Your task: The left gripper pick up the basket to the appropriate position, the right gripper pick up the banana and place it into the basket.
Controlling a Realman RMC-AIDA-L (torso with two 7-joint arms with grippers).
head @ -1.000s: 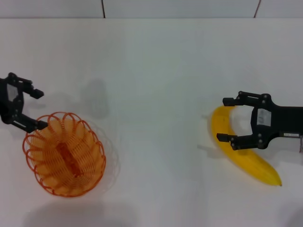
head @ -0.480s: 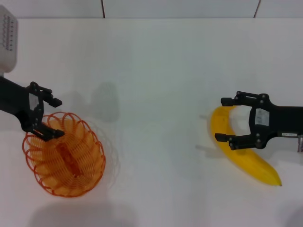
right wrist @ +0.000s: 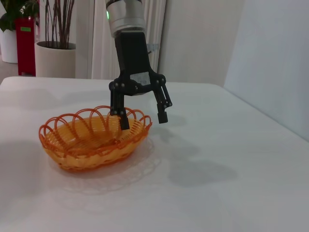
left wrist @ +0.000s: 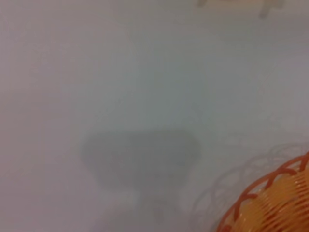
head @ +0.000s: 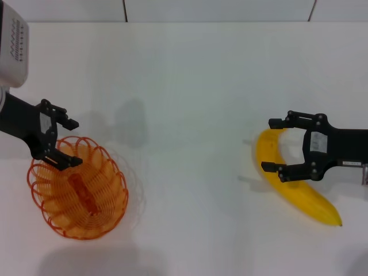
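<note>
The black open-frame left gripper (head: 63,142) straddles, jaws spread, the scalloped rim of the orange wire-loop oval basket (head: 79,187), while the labelled black right gripper (head: 275,145) hovers, unclosed, above the smooth curved yellow banana (head: 292,184) on the white table (head: 190,86).

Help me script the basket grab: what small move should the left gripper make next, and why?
Probably lower a little and close. The left gripper hangs open astride the basket's far rim, one finger inside, one outside, not yet gripping it. The right gripper is open above the banana.
</note>
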